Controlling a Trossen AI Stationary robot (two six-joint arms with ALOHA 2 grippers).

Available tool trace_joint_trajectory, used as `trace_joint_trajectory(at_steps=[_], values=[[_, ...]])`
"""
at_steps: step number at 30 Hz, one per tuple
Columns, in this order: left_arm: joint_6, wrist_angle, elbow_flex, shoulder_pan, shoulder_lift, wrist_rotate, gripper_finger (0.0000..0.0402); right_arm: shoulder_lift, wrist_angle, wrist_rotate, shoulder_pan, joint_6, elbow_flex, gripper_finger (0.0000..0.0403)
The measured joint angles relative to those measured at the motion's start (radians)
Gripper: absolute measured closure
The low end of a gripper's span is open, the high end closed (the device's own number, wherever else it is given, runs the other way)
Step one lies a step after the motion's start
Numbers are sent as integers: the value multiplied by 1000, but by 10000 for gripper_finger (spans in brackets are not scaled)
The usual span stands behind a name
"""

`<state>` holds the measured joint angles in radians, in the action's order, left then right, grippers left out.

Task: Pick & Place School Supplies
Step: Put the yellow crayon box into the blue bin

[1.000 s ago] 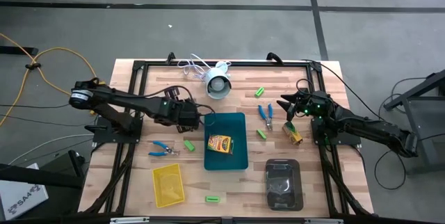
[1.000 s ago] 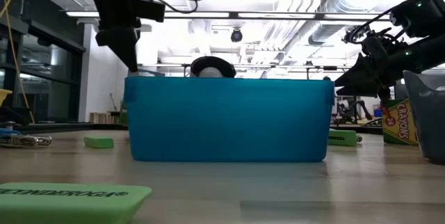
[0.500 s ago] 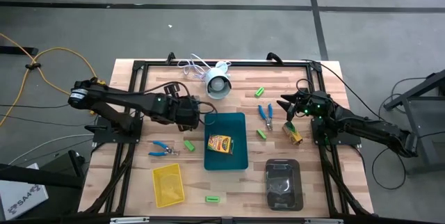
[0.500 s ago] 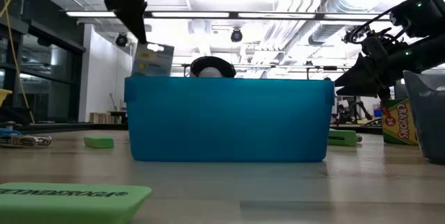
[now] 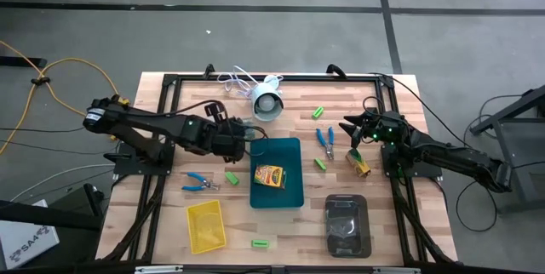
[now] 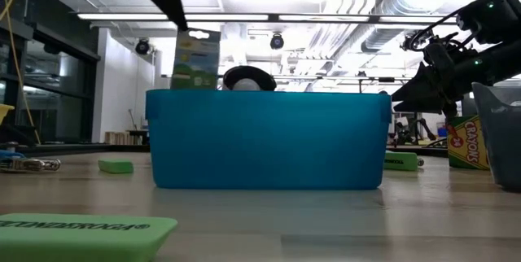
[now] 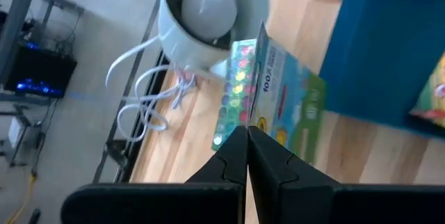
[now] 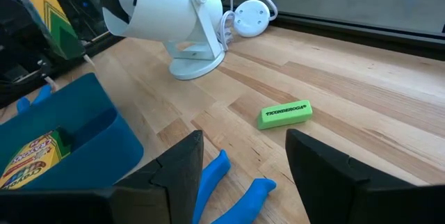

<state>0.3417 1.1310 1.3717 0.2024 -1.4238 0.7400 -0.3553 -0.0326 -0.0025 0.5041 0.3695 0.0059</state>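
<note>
**Left tool carries a printed box at the teal tray's corner**

A flat printed box (image 7: 274,88) — blue and green, with rows of coloured dots on its face — hangs pinched by one edge in the left tool (image 7: 247,156), whose fingers are clamped together on it. In the low view the box (image 6: 196,58) shows upright above the left end of the teal tray (image 6: 269,140); from above, the left tool (image 5: 248,140) sits just beside the tray's far left corner. Inside the tray lies a yellow-orange crayon box (image 5: 270,175). A white round lamp-like device (image 5: 266,102) with a coiled cable stands near, beyond the tray.

The right tool (image 5: 347,129) hovers with fingers apart and nothing between them, just beside blue-handled pliers (image 5: 325,139) and a second crayon box (image 5: 359,162). Green erasers lie scattered on the worktop (image 5: 383,223) — one (image 5: 318,113) by the far edge, one (image 5: 320,163) near the pliers, one (image 5: 231,177) left of the tray, one (image 5: 260,243) at the near edge. Another pair of blue-handled pliers (image 5: 199,182) lies left, above a yellow tray (image 5: 206,226); a dark grey tray (image 5: 347,225) sits right.
</note>
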Motion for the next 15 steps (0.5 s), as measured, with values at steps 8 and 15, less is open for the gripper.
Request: trace_joint_trajectory(at_steps=[8,15], values=[[-102,-155,1,47,-65,24,401,0,0,0,0,0,0,206],[-152,-266,1,84,-129,25,401,0,1,0,0,0,0,206]])
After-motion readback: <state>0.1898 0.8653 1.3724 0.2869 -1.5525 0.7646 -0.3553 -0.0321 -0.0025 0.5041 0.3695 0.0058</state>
